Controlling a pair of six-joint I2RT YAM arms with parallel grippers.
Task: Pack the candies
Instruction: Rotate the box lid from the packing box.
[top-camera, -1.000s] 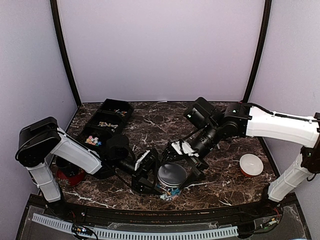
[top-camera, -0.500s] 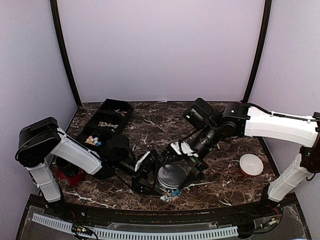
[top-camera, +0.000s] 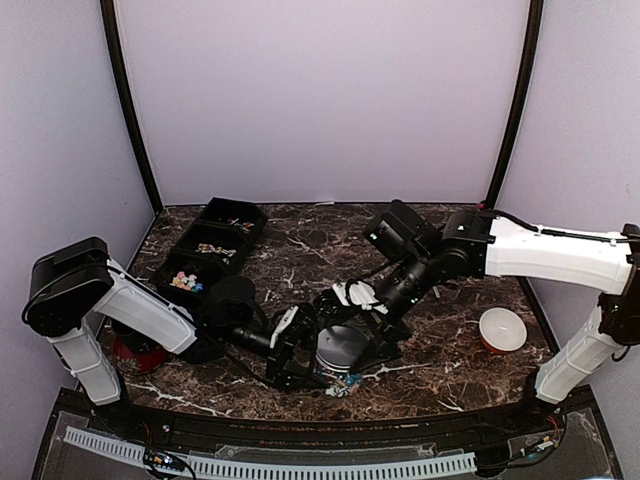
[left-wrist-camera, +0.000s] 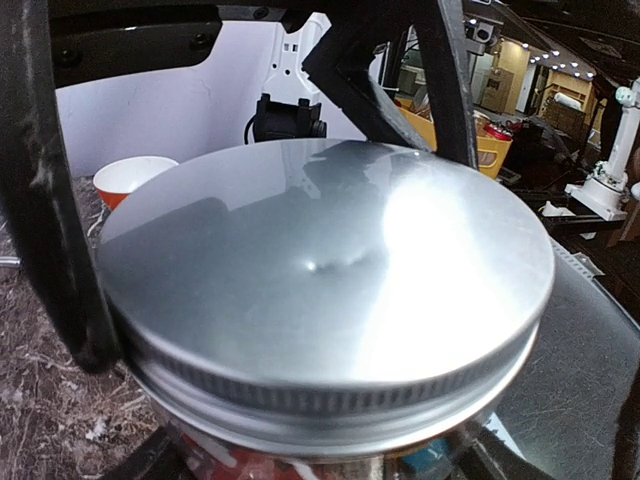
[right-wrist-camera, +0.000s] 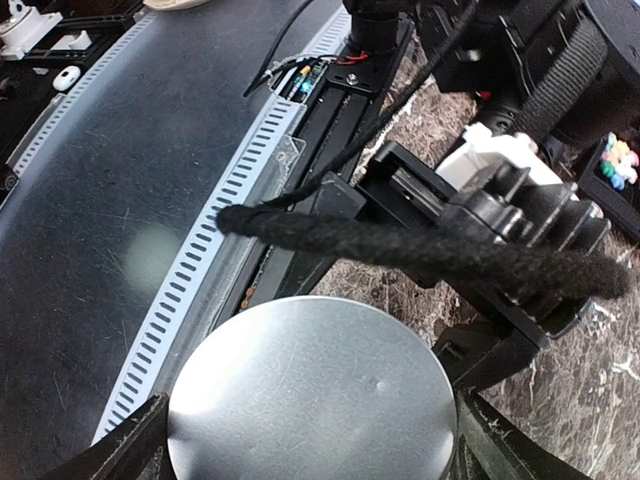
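My right gripper (right-wrist-camera: 315, 440) is closed on the lid (left-wrist-camera: 330, 270), with one finger pressed on each side of its rim. My left gripper (top-camera: 298, 350) sits at 9 o'clock from the jar (left-wrist-camera: 250, 468), low and under the lid. I cannot tell if it is squeezing the glass or only sitting close.

Some candies (left-wrist-camera: 425, 468) show through the glass just under the lid. A few more lie inside the jar (top-camera: 300, 240) at 6 o'clock from the lid. Others are in the black tray (top-camera: 197, 266), far off at 10 o'clock.

Here is what I think could go wrong:
- If my left gripper is not holding tight, the jar may spin along with the lid, and the lid will not get tight.
- If I push the lid down tilted, it could go on crooked and jam.
- My two grippers are very close, so the fingers could bump and knock the jar over.
- A black cord (right-wrist-camera: 420, 250) runs right across above the lid, and it could catch on me.

The bowl (top-camera: 502, 330) at 3 o'clock is well out of the way.

I can read no words, no brand and no label. The lid is plain silver.
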